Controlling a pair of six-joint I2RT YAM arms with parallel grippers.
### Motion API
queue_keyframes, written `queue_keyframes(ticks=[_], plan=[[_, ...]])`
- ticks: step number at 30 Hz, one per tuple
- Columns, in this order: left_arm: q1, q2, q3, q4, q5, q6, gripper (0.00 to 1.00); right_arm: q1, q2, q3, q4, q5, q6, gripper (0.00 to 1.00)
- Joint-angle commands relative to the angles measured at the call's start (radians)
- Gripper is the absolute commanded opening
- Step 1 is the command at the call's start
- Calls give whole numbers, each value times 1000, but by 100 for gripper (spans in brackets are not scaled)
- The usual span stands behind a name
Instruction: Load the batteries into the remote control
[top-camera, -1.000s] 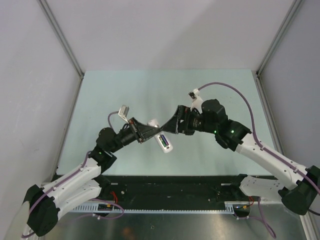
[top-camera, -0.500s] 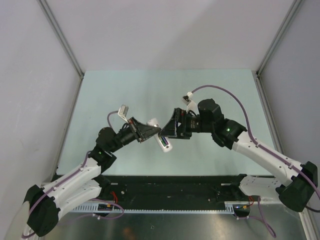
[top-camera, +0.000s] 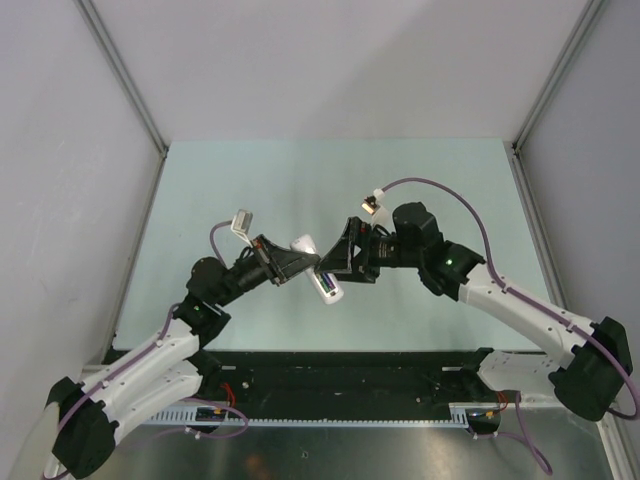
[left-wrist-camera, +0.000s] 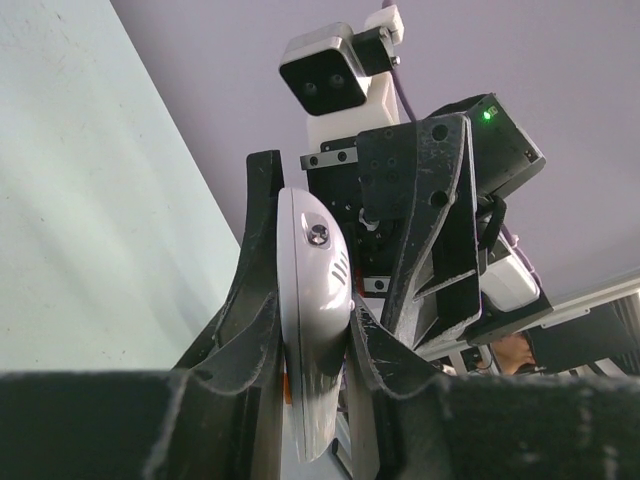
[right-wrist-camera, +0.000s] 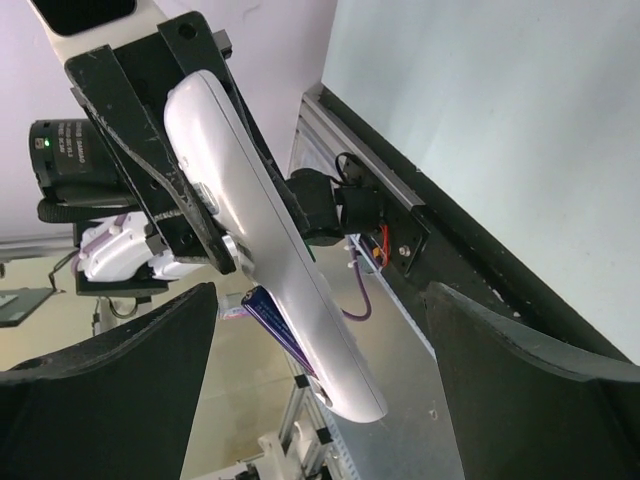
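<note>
Room: plain grey walls (top-camera: 60, 150) on three sides.
Bench (top-camera: 300, 180): pale green, matt.
Left fingers (left-wrist-camera: 255, 300): clamped on the remote control (top-camera: 331, 290), holding it above the bench.
Right fingers (right-wrist-camera: 130, 370): spread wide, empty, just beside it.
Batteries: purple battery (right-wrist-camera: 262, 308) in the back recess; the green one seems seated too.
Remaining: probably pressing them home; no cover visible.

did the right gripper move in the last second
yes, the right gripper slid left, away from the table's right edge, toward the remote control
</note>
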Motion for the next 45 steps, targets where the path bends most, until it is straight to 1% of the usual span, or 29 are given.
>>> queue_keyframes(ticks=[1,8,23,30,45], plan=[[5,-22,23,68,-8,26,0,-4,11,-3,84,-23,46,89],[5,-34,17,68,-12,29,0,-10,28,-8,106,-19,75,88],[5,-31,31,71,-27,26,0,-7,9,-25,81,-22,52,85],[5,2,43,73,-6,1,0,-4,-10,-25,64,-5,8,89],[5,-4,40,76,-6,-19,0,-9,-21,-25,30,-14,-18,84]])
